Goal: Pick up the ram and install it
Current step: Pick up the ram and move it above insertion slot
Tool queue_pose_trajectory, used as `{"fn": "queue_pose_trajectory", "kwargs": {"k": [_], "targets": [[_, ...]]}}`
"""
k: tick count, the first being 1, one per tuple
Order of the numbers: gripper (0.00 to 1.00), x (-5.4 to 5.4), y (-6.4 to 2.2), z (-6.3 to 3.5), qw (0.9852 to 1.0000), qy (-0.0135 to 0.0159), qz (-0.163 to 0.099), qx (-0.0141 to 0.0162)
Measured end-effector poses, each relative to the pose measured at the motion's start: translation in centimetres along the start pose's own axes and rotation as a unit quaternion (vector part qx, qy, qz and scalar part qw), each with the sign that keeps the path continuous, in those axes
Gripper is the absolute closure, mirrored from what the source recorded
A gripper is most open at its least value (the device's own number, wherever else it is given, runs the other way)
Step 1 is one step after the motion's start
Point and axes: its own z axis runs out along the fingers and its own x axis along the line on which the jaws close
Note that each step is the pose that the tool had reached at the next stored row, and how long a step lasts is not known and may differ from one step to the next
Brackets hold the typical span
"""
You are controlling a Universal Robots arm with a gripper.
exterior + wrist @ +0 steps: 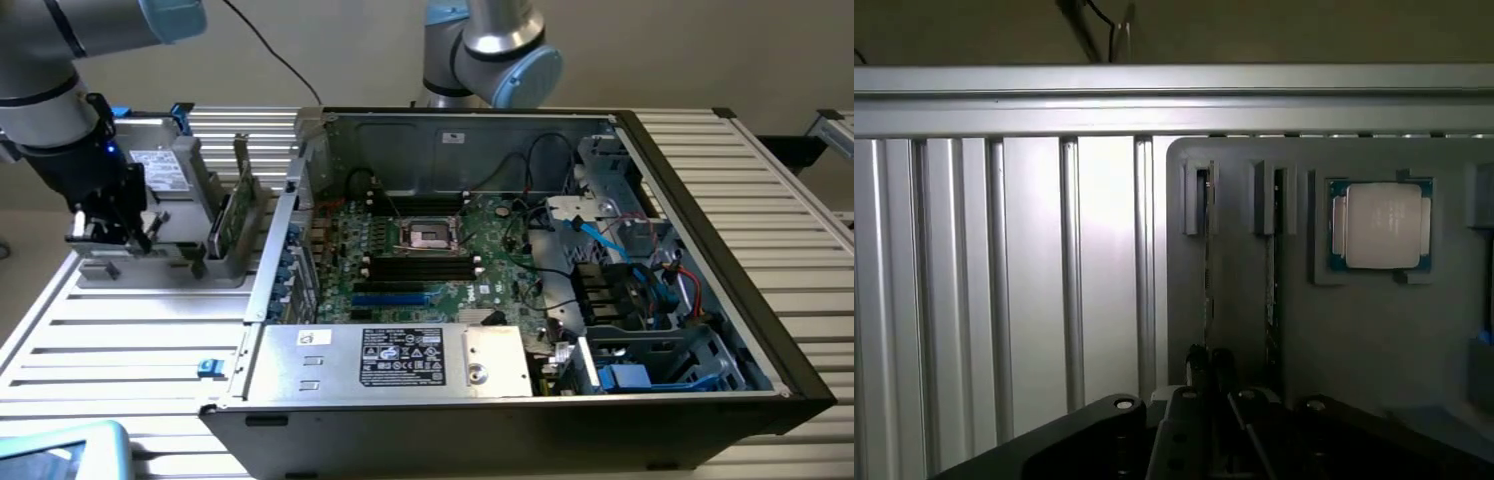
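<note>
Slatted aluminium bench (1034, 280) carries a grey holder (1354, 340). The ram (1207, 290) is on edge, coming out of its slot, beside a second stick (1274, 260). The fingers (1196, 365) pinch the ram near its middle.

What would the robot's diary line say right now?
gripper: at grey holder | jaws: shut on ram | ram: on edge, coming out of its slot

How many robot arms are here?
2. One arm stands at the exterior view's left, above the grey holder tray; the other arm rises behind the open computer case. Others may be hidden.
</note>
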Motion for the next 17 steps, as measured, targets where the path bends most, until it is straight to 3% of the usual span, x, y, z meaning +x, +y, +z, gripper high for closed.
{"fn": "queue_pose_trajectory", "kwargs": {"k": [11, 17], "targets": [[0.87, 0.0, 0.09, -5.0, 1.0, 0.0, 0.0, 0.0], [0.87, 0.4, -0.49, -7.77, 1.0, 0.0, 0.0, -0.0001]]}}
